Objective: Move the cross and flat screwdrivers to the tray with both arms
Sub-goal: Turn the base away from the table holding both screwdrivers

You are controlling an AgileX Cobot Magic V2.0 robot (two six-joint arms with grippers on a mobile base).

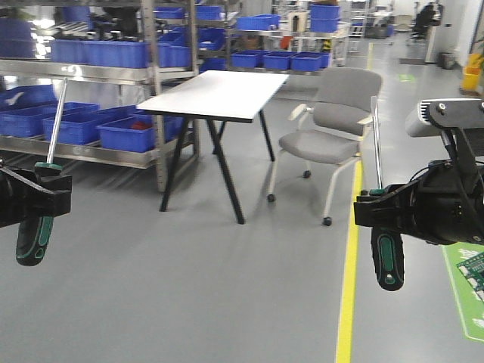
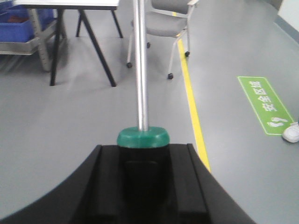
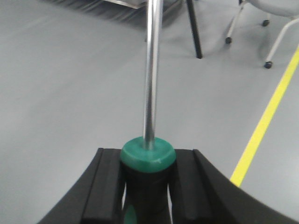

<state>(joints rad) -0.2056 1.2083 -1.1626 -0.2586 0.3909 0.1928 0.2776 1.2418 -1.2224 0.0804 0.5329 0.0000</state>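
At the left edge of the front view, the left tool (image 1: 36, 195) is clamped on the left screwdriver (image 1: 33, 240) just under its green collar. The black-and-green handle hangs below the tool, and the steel shaft rises with a slight lean toward the blue bins (image 1: 72, 125) on the shelf. In the left wrist view the black fingers (image 2: 100, 186) sit tight on both sides of the collar.

Mid-frame there is only bare floor, with a white table (image 1: 219, 91) and a grey chair (image 1: 340, 121) further back.

At the right edge, the right tool (image 1: 384, 210) grips the right screwdriver (image 1: 388, 261) in the same manner: handle down, shaft close to upright.

The tray shows in none of the views, so I cannot tell which way it lies from either tool or which arm is nearer. Both screwdrivers stand on end in the air, so the next move probably means swinging toward the tray and tipping each long axis flat before letting go.
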